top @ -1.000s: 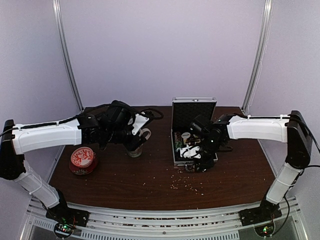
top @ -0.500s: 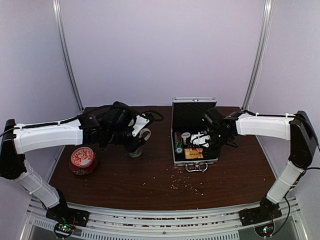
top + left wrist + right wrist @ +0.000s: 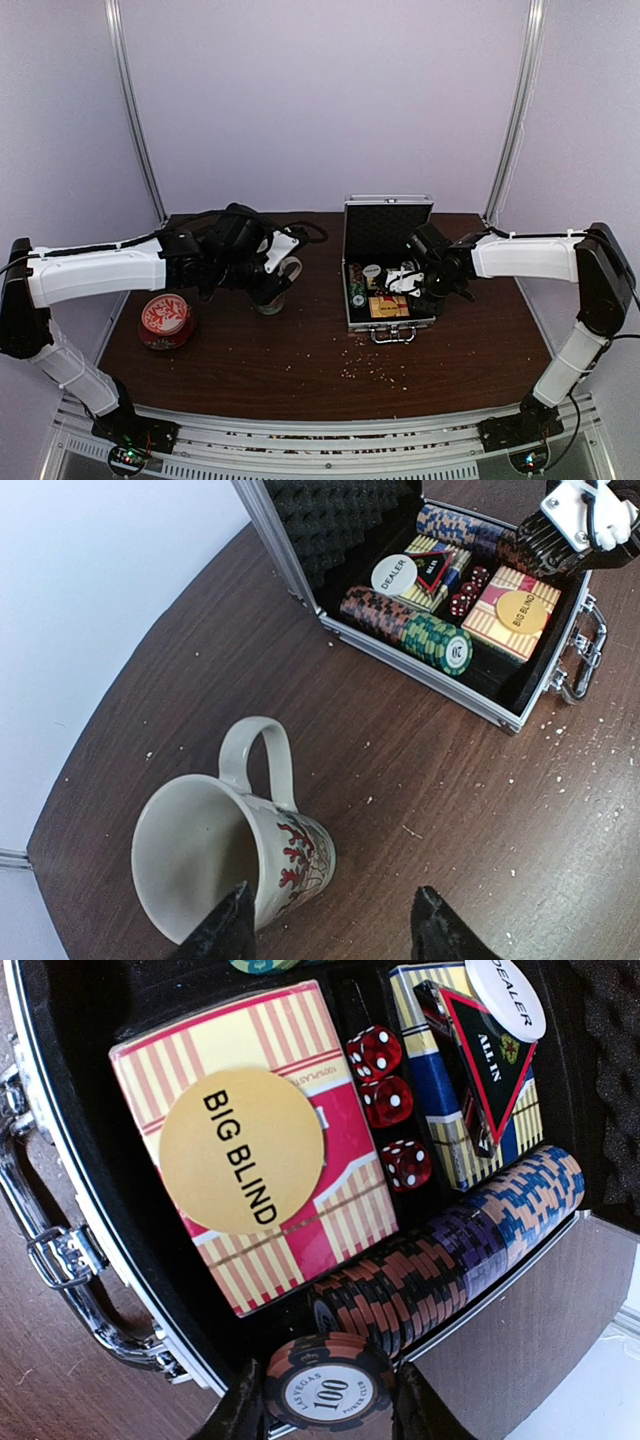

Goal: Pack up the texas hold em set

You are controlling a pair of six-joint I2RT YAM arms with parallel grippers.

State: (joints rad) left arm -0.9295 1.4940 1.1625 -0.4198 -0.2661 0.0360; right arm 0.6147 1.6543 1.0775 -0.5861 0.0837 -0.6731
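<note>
The briefcase stands open with its lid upright, and most of the set looks packed inside it: rows of chips, the blue-yellow card box, the dealer button and three dice; the right gripper, at the case's right edge, pinches one poker chip above the chip row. Left of the case, the left gripper hangs wide and empty beside the mug; seating that chip, then closing and latching the lid, seems to remain.
</note>
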